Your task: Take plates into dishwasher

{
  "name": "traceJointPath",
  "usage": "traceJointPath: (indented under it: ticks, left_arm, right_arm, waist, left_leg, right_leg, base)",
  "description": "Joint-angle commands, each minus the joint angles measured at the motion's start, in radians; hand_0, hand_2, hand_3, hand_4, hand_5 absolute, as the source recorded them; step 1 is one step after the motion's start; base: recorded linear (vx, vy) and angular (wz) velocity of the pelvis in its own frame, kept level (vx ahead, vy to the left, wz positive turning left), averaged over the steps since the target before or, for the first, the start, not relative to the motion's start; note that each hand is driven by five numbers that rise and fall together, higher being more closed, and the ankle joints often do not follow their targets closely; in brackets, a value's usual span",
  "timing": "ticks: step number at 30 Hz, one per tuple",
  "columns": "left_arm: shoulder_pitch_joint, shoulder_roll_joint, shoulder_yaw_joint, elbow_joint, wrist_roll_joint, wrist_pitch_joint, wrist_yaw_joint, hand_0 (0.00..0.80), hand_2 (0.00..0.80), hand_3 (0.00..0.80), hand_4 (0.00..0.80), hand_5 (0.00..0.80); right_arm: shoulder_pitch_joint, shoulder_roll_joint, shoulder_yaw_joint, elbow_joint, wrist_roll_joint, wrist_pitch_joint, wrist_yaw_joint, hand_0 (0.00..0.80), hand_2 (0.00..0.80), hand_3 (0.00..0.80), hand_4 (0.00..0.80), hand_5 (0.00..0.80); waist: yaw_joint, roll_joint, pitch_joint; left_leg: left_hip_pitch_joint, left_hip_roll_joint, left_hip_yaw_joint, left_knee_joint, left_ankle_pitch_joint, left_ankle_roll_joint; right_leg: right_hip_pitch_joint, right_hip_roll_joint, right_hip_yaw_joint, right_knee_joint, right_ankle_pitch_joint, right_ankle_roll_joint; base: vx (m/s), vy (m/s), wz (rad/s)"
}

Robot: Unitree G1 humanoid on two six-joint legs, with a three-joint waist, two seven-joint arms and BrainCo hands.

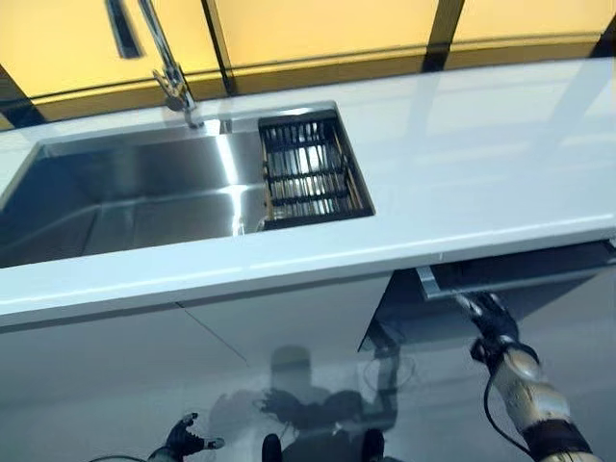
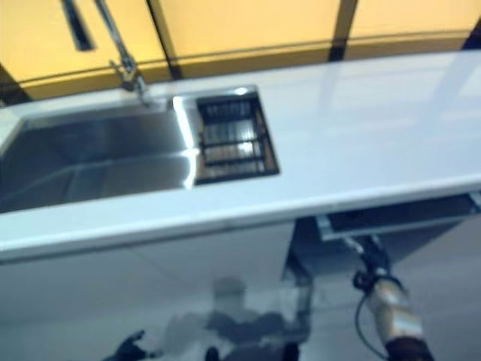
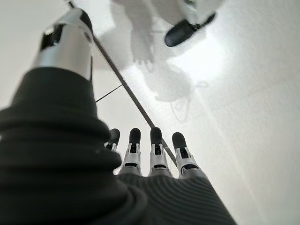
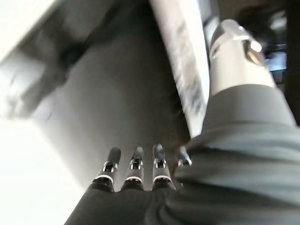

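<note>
No plate shows in any view. The dishwasher door [image 1: 520, 274] under the counter at the right stands ajar at its top, with a dark gap behind it. My right hand [image 1: 493, 332] reaches up to the underside of that door's top edge. In the right wrist view its fingers [image 4: 136, 171] are straight and point across the door's shaded outer face, while the thumb [image 4: 234, 51] lies beside the pale door edge [image 4: 187, 70]. My left hand [image 1: 183, 438] hangs low at the bottom left, fingers [image 3: 157, 150] relaxed and spread, holding nothing.
A white countertop [image 1: 481, 164] runs across the view. A steel sink [image 1: 125, 192] sits in it at the left, with a dark wire dish rack [image 1: 310, 173] at its right end and a faucet [image 1: 168, 67] behind. A glossy white cabinet front [image 1: 192, 356] stands below.
</note>
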Motion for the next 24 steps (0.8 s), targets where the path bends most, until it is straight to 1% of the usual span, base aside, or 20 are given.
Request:
traceJointPath:
  ticks: [1, 4, 5, 6, 7, 9, 10, 13, 14, 15, 17, 22, 24]
  left_arm:
    - [0.004, 0.021, 0.056, 0.029, 0.027, -0.011, 0.007, 0.000, 0.000, 0.000, 0.000, 0.000]
    - [0.010, 0.011, 0.089, 0.050, 0.011, -0.009, -0.003, 0.000, 0.000, 0.000, 0.000, 0.000]
    - [0.009, 0.010, 0.096, 0.057, 0.001, -0.007, -0.006, 0.000, 0.000, 0.000, 0.000, 0.000]
    - [0.008, 0.008, 0.101, 0.065, -0.006, -0.007, -0.009, 0.000, 0.000, 0.000, 0.000, 0.000]
    - [0.001, 0.003, 0.112, 0.095, -0.025, -0.015, -0.016, 0.000, 0.000, 0.000, 0.000, 0.000]
    - [-0.006, -0.002, 0.118, 0.113, -0.042, -0.015, -0.018, 0.000, 0.000, 0.000, 0.000, 0.000]
    - [-0.012, -0.007, 0.125, 0.145, -0.061, -0.025, -0.024, 0.000, 0.000, 0.000, 0.000, 0.000]
    - [-0.019, -0.024, 0.140, 0.186, -0.068, -0.033, -0.025, 0.000, 0.000, 0.000, 0.000, 0.000]
    - [-0.020, -0.025, 0.140, 0.190, -0.068, -0.034, -0.025, 0.000, 0.000, 0.000, 0.000, 0.000]
    - [-0.021, -0.030, 0.147, 0.206, -0.072, -0.036, -0.025, 0.000, 0.000, 0.000, 0.000, 0.000]
    - [-0.021, -0.031, 0.152, 0.216, -0.085, -0.034, -0.030, 0.000, 0.000, 0.000, 0.000, 0.000]
    - [-0.014, -0.031, 0.167, 0.227, -0.087, -0.032, -0.036, 0.000, 0.000, 0.000, 0.000, 0.000]
    - [-0.014, -0.027, 0.171, 0.231, -0.093, -0.026, -0.034, 0.000, 0.000, 0.000, 0.000, 0.000]
  right_arm:
    - [0.043, -0.023, -0.045, 0.033, -0.142, 0.008, -0.033, 0.000, 0.000, 0.000, 0.000, 0.000]
    - [0.095, -0.046, -0.044, 0.102, -0.311, 0.030, -0.035, 0.000, 0.000, 0.000, 0.000, 0.000]
    - [0.104, -0.054, -0.040, 0.130, -0.340, 0.027, -0.025, 0.000, 0.000, 0.000, 0.000, 0.000]
    - [0.109, -0.058, -0.039, 0.153, -0.368, 0.041, -0.004, 0.000, 0.000, 0.000, 0.000, 0.000]
    - [0.119, -0.069, -0.043, 0.215, -0.374, 0.049, 0.034, 0.000, 0.000, 0.000, 0.000, 0.000]
    - [0.121, -0.065, -0.040, 0.275, -0.393, 0.041, 0.068, 0.000, 0.000, 0.000, 0.000, 0.000]
    - [0.126, -0.062, -0.040, 0.332, -0.404, 0.021, 0.064, 0.000, 0.000, 0.000, 0.000, 0.000]
    - [0.134, -0.038, -0.050, 0.404, -0.389, -0.011, 0.068, 0.000, 0.000, 0.000, 0.000, 0.000]
    - [0.135, -0.036, -0.050, 0.408, -0.389, -0.016, 0.065, 0.000, 0.000, 0.000, 0.000, 0.000]
    - [0.139, -0.028, -0.051, 0.418, -0.375, -0.039, 0.054, 0.000, 0.000, 0.000, 0.000, 0.000]
    - [0.145, -0.009, -0.055, 0.418, -0.369, -0.064, 0.042, 0.000, 0.000, 0.000, 0.000, 0.000]
    - [0.167, 0.033, -0.057, 0.419, -0.370, -0.090, 0.005, 0.000, 0.000, 0.000, 0.000, 0.000]
    - [0.173, 0.050, -0.055, 0.449, -0.375, -0.118, 0.004, 0.000, 0.000, 0.000, 0.000, 0.000]
  waist:
    - [-0.008, -0.061, -0.077]
    - [-0.020, -0.073, -0.103]
    - [-0.022, -0.075, -0.110]
    - [-0.024, -0.076, -0.116]
    - [-0.028, -0.078, -0.128]
    - [-0.028, -0.079, -0.136]
    - [-0.028, -0.079, -0.145]
    - [-0.028, -0.083, -0.160]
    - [-0.028, -0.083, -0.161]
    - [-0.029, -0.085, -0.168]
    - [-0.032, -0.085, -0.176]
    - [-0.038, -0.083, -0.186]
    - [-0.036, -0.080, -0.192]
  left_leg:
    - [0.005, -0.022, 0.059, -0.006, 0.049, 0.027]
    - [0.050, -0.024, 0.070, -0.042, 0.043, 0.027]
    - [0.063, -0.025, 0.073, -0.056, 0.044, 0.027]
    - [0.071, -0.026, 0.073, -0.066, 0.045, 0.026]
    - [0.092, -0.029, 0.073, -0.096, 0.050, 0.026]
    - [0.108, -0.030, 0.076, -0.114, 0.053, 0.025]
    - [0.120, -0.033, 0.075, -0.127, 0.053, 0.027]
    - [0.135, -0.037, 0.081, -0.133, 0.048, 0.032]
    - [0.136, -0.038, 0.081, -0.133, 0.047, 0.033]
    - [0.142, -0.040, 0.085, -0.135, 0.044, 0.036]
    - [0.148, -0.044, 0.086, -0.137, 0.039, 0.041]
    - [0.155, -0.050, 0.087, -0.139, 0.032, 0.049]
    - [0.159, -0.053, 0.086, -0.138, 0.028, 0.054]
  right_leg:
    - [0.087, -0.001, 0.073, -0.139, 0.086, 0.043]
    - [0.120, 0.000, 0.081, -0.171, 0.098, 0.052]
    - [0.129, 0.002, 0.082, -0.180, 0.102, 0.055]
    - [0.134, 0.003, 0.083, -0.187, 0.105, 0.058]
    - [0.149, 0.006, 0.086, -0.209, 0.115, 0.062]
    - [0.160, 0.009, 0.083, -0.218, 0.119, 0.065]
    - [0.171, 0.010, 0.080, -0.226, 0.122, 0.067]
    - [0.180, 0.009, 0.074, -0.224, 0.122, 0.071]
    - [0.181, 0.009, 0.074, -0.223, 0.122, 0.071]
    - [0.183, 0.008, 0.073, -0.222, 0.123, 0.073]
    - [0.187, 0.008, 0.079, -0.223, 0.123, 0.075]
    - [0.191, 0.008, 0.092, -0.223, 0.121, 0.078]
    - [0.196, 0.007, 0.093, -0.222, 0.119, 0.080]
  base:
    - [0.081, 0.134, -0.02]
    - [0.018, 0.132, 0.04]
    - [-0.016, 0.153, 0.01]
    - [-0.031, 0.176, -0.02]
    - [-0.036, 0.160, -0.03]
    - [-0.040, 0.152, 0.02]
    - [-0.039, 0.138, 0.01]
    - [-0.030, 0.101, -0.05]
    - [-0.014, 0.075, -0.02]
    - [0.000, 0.055, 0.00]
    - [0.009, 0.055, -0.01]
    - [0.019, 0.030, -0.01]
    - [0.034, 0.019, 0.00]
